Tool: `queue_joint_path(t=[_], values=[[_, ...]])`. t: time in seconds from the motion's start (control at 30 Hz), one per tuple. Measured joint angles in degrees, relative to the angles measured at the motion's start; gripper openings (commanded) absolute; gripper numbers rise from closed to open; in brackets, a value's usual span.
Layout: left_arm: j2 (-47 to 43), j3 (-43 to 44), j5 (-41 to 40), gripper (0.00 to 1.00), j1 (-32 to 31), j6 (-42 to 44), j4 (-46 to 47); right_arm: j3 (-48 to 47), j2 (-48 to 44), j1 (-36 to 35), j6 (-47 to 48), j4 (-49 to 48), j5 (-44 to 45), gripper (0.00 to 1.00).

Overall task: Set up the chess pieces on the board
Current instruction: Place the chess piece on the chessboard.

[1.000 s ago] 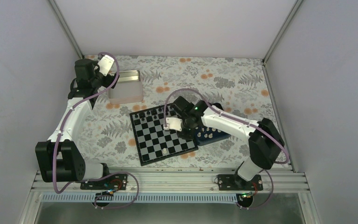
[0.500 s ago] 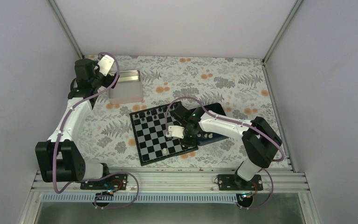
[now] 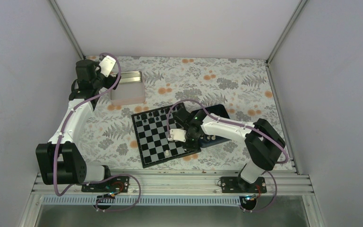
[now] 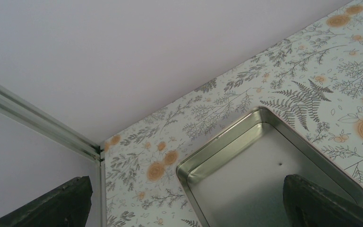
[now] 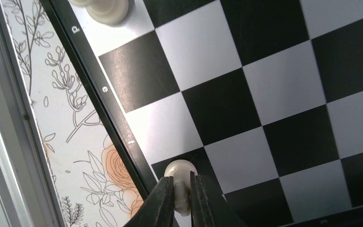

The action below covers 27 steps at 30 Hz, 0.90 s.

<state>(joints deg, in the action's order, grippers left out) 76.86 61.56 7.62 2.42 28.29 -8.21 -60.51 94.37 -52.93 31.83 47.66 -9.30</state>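
I'm watching the right claw [image 5: 182, 196] pinching a white piece [image 5: 179, 171] between its fingers [image 5: 163, 203], which are nearly closed with only the piece filling the gap. It's hanging over a black square in the edge row of the board [image 5: 283, 85], just inside the black lettered rim. I can't tell whether the piece is touching down. A second piece [image 5: 105, 7], also white, is standing further along that same row. From overhead, the claw is working at the board's near right corner, with the blue tray [image 3: 222, 138] lying just beyond it, against the board's right side. Black pieces [image 3: 150, 114] are lining the board's far edge. Furthest off, the left claw [image 4: 186, 203] is hovering above the tin [image 4: 264, 165], its fingers spread wide and gripping nothing.
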Motion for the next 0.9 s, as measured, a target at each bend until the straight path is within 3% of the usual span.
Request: queue_joint_path(t=[0.33, 0.53, 0.6, 0.9], values=[[0.00, 0.00, 0.00, 1.00, 0.00, 0.00, 0.00, 0.68, -0.02, -0.02, -0.39, -0.15, 0.39, 0.13], [0.00, 0.00, 0.00, 1.00, 0.00, 0.00, 0.00, 0.83, 0.00, -0.02, -0.70, -0.04, 1.27, 0.42], [0.00, 0.00, -0.02, 1.00, 0.00, 0.02, 0.00, 0.83, 0.00, -0.02, -0.57, -0.09, 1.40, 0.48], [0.00, 0.00, -0.04, 1.00, 0.00, 0.02, 0.00, -1.75, -5.42, 1.97, -0.37, 1.51, 2.78, 0.49]])
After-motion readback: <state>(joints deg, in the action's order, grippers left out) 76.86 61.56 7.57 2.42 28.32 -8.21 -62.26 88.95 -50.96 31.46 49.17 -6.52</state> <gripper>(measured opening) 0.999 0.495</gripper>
